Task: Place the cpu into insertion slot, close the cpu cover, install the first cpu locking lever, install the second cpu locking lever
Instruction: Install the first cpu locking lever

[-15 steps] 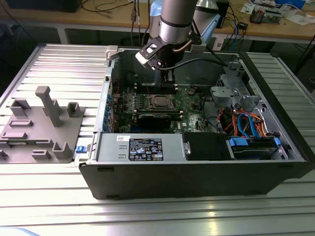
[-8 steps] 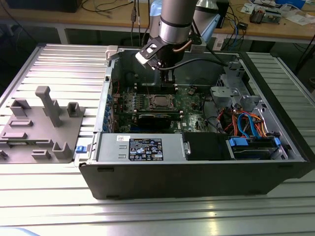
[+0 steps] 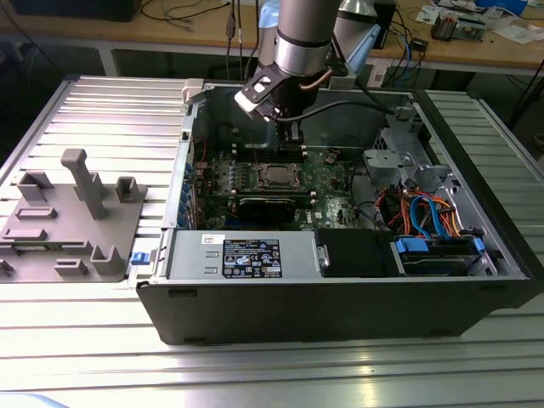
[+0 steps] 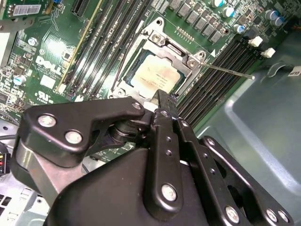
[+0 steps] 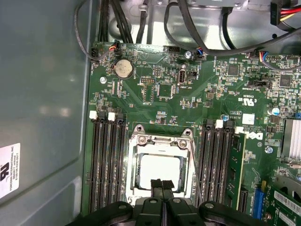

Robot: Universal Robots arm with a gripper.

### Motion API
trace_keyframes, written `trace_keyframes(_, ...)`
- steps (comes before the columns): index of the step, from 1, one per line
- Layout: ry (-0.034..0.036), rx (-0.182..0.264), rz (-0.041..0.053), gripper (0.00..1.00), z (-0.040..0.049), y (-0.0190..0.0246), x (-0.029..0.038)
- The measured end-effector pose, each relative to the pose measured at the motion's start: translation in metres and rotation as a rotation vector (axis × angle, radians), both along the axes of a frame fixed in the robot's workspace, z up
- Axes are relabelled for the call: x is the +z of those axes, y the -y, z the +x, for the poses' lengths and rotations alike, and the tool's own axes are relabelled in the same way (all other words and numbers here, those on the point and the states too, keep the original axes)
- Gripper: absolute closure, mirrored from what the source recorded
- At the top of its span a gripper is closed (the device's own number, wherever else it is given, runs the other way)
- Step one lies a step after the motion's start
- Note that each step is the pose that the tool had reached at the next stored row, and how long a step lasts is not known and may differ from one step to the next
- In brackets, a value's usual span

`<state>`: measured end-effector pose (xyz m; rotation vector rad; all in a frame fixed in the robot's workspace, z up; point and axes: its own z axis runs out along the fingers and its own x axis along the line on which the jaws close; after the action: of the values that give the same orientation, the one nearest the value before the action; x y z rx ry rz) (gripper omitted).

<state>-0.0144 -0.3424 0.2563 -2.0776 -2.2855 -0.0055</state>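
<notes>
Exterior view: the computer case [image 3: 340,289] lies open on a ribbed aluminium worktop [image 3: 110,110], dull black sheet metal round a green motherboard [image 3: 331,183]. The cpu [image 3: 276,176] sits flat in the insertion slot [image 3: 260,177] mid-board, matte silver top facing up. It's square, so no real long axis, and its edges line up with the board's. The claw [image 3: 290,143] hangs at 12 o'clock from the chip. A grey plastic fixture [image 3: 76,212] rests at 9 o'clock from the case.

Second wrist view: the cpu cover [image 4: 188,59], a thin bright steel frame, lies down flat around the chip. A wire-thin locking lever [image 4: 230,70] sticks out from the frame's corner across the long black memory slots [image 4: 211,89]. The matte black fingers [image 4: 167,155] hide the frame's near edge.

First wrist view: the fingertips [image 5: 156,184] are pressed together with nothing between them, over the chip's near edge. Glare washes the chip's top white, so markings can't be made out. A round shiny coin battery [image 5: 124,69] sits farther up the board.
</notes>
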Motion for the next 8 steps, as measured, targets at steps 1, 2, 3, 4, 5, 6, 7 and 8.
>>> trace_keyframes(1,0.0001,0.008,0.0,0.89,0.0,0.0,0.0)
trace_keyframes(2,0.0,0.019,-0.0002,0.89,0.0,0.0,0.0)
trace_keyframes(3,0.0,0.025,-0.0004,0.89,0.0,0.0,0.0)
trace_keyframes(4,0.0,0.029,-0.0006,0.89,0.0,0.0,0.0)
trace_keyframes(5,0.0001,0.035,-0.0006,0.89,0.0,0.0,0.0)
trace_keyframes(6,0.0,0.039,-0.0005,0.89,0.0,0.0,0.0)
trace_keyframes(7,0.0,0.044,-0.0006,0.89,0.0,0.0,0.0)
trace_keyframes(8,0.0001,0.049,-0.0005,0.89,0.0,0.0,0.0)
